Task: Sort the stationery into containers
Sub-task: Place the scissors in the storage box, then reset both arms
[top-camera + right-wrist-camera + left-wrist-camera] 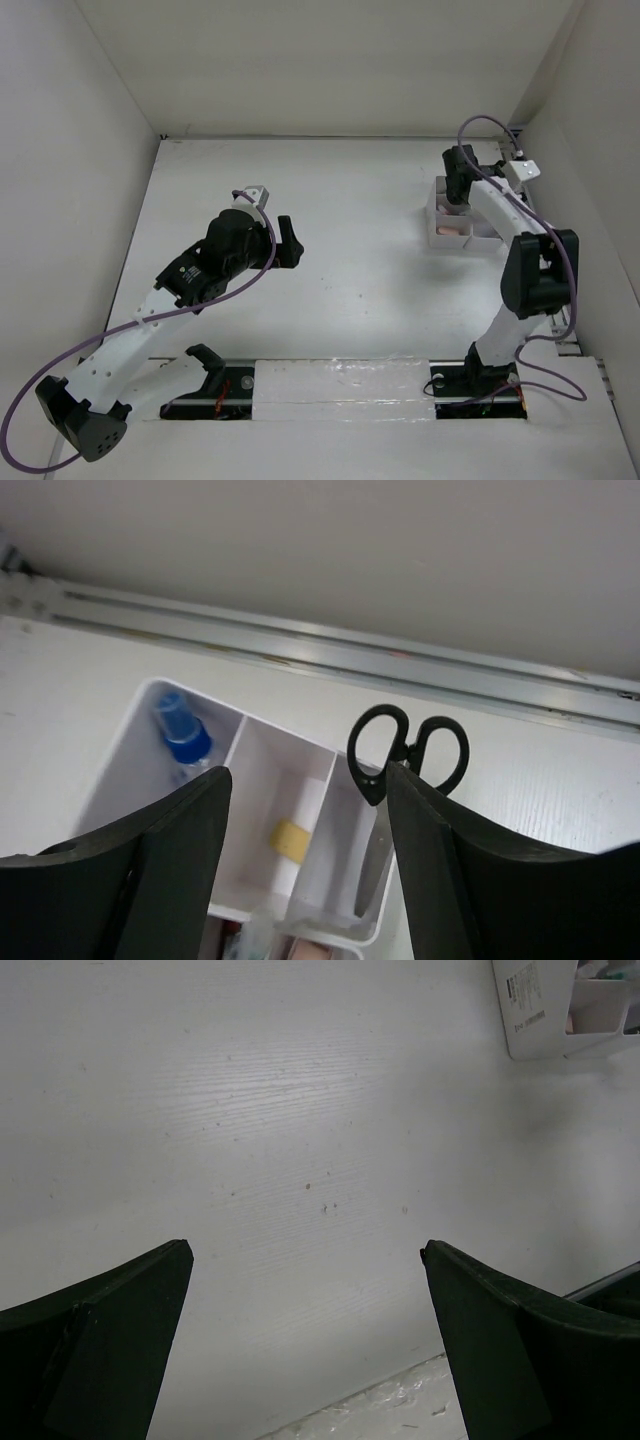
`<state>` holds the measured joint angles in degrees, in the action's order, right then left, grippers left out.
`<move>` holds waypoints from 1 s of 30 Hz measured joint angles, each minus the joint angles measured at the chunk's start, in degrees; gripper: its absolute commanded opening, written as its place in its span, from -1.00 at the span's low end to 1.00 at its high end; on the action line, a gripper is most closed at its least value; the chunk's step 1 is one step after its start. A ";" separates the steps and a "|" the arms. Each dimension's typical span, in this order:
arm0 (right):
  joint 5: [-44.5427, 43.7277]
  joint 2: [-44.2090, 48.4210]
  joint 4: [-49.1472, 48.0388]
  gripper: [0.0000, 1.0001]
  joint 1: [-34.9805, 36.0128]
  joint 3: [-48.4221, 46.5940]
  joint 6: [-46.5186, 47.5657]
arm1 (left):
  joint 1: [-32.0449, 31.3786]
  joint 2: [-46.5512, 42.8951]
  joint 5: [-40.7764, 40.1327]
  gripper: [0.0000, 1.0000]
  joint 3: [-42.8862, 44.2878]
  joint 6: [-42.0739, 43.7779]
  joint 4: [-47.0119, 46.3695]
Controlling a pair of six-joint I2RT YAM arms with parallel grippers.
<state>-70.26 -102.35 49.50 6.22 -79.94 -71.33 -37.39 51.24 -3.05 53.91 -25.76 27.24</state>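
Observation:
The white divided container [238, 734] lies under my right gripper [308, 775], whose jaws stand apart over it. Black-handled scissors [380, 742] stand blade-down in its right compartment, handles above the rim, close against the right finger; nothing sits between the fingers. A small yellowish block [291, 838] rests on a white strip in the middle compartment, and a blue-capped item [183, 735] is in the left one. In the top view the container [447, 232] is at the far right with the right gripper [458, 195] above it. My left gripper [288, 242] hovers open mid-table, holding nothing [305, 1250].
White walls enclose the table on the left, back and right. A metal rail [400, 670] runs along the wall just behind the container. The container's corner [530, 1020] shows at the upper right of the left wrist view. A taped strip [340, 385] crosses the near edge.

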 measured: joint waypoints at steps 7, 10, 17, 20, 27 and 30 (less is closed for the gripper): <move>0.28 13.09 -6.71 0.55 1.77 0.55 7.65 | 0.00 0.00 0.00 1.00 0.00 0.00 0.00; 0.70 17.03 -8.70 0.65 3.78 1.25 11.72 | -0.02 0.00 -0.48 1.00 0.00 -0.02 0.00; 14.64 34.42 -21.18 1.00 12.02 11.96 30.49 | -0.02 -3.15 -7.65 1.00 0.00 -1.92 1.01; 20.68 42.05 -21.94 1.00 16.50 14.14 35.28 | -0.02 -7.43 -12.57 1.00 0.00 -3.63 1.81; 30.45 53.55 -15.37 1.00 31.41 14.58 37.88 | -0.02 -13.57 -21.18 1.00 0.13 -7.08 3.37; 32.68 57.88 -10.62 1.00 36.76 15.28 37.03 | -0.02 -13.07 -23.87 1.00 0.13 -8.31 4.61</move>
<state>-37.58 -44.47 38.87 42.98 -64.66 -34.30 -37.41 38.17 -26.92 54.04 -34.06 31.86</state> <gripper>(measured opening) 0.999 0.997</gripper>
